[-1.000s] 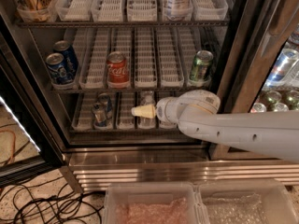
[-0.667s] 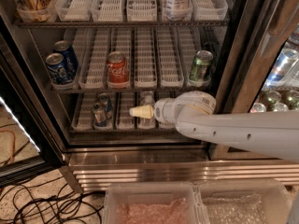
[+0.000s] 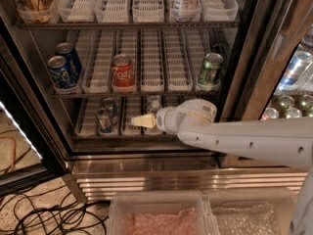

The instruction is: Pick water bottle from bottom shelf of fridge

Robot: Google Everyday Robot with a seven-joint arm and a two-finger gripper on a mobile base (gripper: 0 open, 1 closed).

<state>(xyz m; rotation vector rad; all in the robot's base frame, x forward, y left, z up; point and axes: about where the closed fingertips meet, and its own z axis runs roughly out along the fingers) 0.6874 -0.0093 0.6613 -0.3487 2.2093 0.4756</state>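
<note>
The fridge [image 3: 243, 67] stands open in the camera view. Its bottom shelf [image 3: 86, 126] is a dark wire rack with white lane trays. The water bottle [image 3: 153, 104], small and clear with a pale label, stands upright in a middle lane of that shelf. My gripper [image 3: 137, 122] is cream-coloured and points left at the front of the bottom shelf, just in front of and below the bottle, hiding the bottle's lower part. The white arm [image 3: 244, 138] reaches in from the right.
Two silver-blue cans [image 3: 105, 115] stand left of the bottle on the bottom shelf. The rack above holds blue cans [image 3: 63, 67], a red can [image 3: 122, 72] and a green can [image 3: 210, 68]. A ribbed steel base [image 3: 161, 180], cables [image 3: 44, 214] on the floor and clear bins [image 3: 161, 217] lie below.
My gripper has shifted a little to the left and slightly lower in front of the bottle. The bottle and cans have not moved.
</note>
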